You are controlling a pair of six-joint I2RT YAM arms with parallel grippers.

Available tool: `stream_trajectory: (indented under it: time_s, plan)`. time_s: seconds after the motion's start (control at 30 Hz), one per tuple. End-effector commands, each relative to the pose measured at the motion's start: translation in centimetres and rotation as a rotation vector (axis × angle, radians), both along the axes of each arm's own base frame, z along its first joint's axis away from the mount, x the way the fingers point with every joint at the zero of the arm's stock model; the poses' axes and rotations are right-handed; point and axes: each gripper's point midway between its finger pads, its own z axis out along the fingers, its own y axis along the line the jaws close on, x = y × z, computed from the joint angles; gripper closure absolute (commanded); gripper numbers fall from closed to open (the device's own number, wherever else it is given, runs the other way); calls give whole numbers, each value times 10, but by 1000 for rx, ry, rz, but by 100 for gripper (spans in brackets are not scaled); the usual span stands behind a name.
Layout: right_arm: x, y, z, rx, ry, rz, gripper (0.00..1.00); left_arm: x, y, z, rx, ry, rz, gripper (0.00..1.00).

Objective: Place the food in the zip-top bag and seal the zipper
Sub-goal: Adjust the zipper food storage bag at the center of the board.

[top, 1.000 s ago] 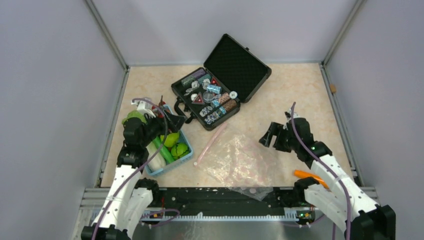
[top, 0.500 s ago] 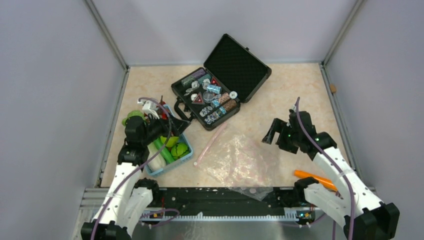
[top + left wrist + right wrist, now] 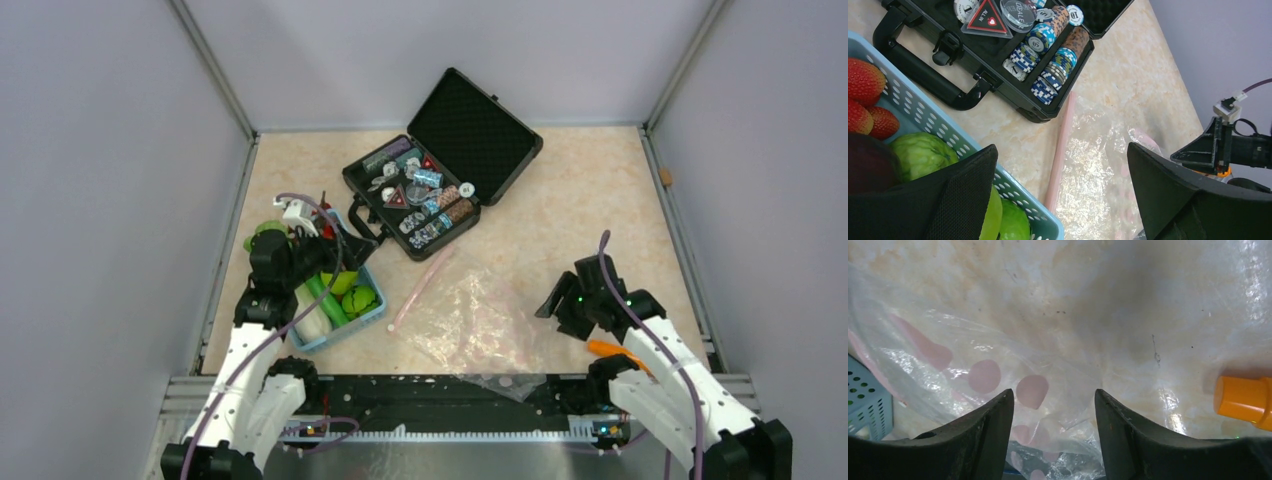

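Clear zip-top bag [image 3: 480, 320] laid flat near the tabletop's [image 3: 590, 190] front edge, pink zipper [image 3: 422, 287] along its left side, food [image 3: 358, 298] seen in blue basket [image 3: 345, 333] by the left edge, left gripper [image 3: 1060, 160] jaws spread wide above the basket, right gripper [image 3: 1053, 395] jaws held apart over the bag's right edge, nothing gripped.

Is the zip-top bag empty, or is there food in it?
Empty: the zip-top bag lies flat with nothing inside; the food sits in the blue basket.

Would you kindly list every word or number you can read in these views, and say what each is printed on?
"ALL IN": red triangular marker in the black case.
"DEALER": clear round button.
"50": blue-and-white chip.
"10": white chip.
The other chips are too small to read.
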Motion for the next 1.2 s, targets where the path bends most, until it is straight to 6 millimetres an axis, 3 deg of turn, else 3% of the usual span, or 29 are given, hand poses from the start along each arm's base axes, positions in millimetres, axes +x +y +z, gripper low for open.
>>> stream_trajectory:
  time_s: [0.0, 0.1, 0.23, 0.3, 0.47, 0.53, 0.63, 0.7, 0.73, 0.83, 0.97, 1.03, 1.17]
  plan:
    - [11, 4, -8, 20, -11, -51, 45, 4, 1, 12, 5, -40, 2, 1]
    - [21, 1, -2, 16, -73, -75, 61, 5, 1, 15, 2, -46, 8, 1]
    - [34, 9, -1, 46, -134, -42, 97, 6, 1, 15, -1, -42, 7, 1]
    - [51, 10, 11, 30, -187, -31, 100, 6, 0, 14, -5, -33, 2, 1]
    - [112, -13, 60, -201, -391, -1, 100, 2, -8, 15, -19, -26, -57, 1]
    - [137, -16, 68, -322, -432, 102, 100, -1, -11, 16, -24, -32, -79, 1]
    - [164, -29, 76, -484, -406, 153, 92, -2, -11, 18, -35, -34, -75, 1]
    - [174, -23, 71, -513, -363, 240, 67, -4, -11, 18, -38, -33, -72, 1]
    - [176, -27, 71, -537, -327, 229, 62, -4, -10, 18, -38, -33, -68, 1]
    - [181, -29, 87, -559, -341, 223, 34, -6, -7, 15, -32, -30, -45, 1]
    - [178, -16, 131, -466, -481, 226, 30, -4, 0, 8, -16, -20, 1, 1]
    - [171, 3, 153, -347, -578, 255, 30, -1, 2, 7, -16, -15, 19, 1]
    - [148, 64, 160, -65, -635, 435, 31, 3, 2, 9, -21, -3, 28, 1]
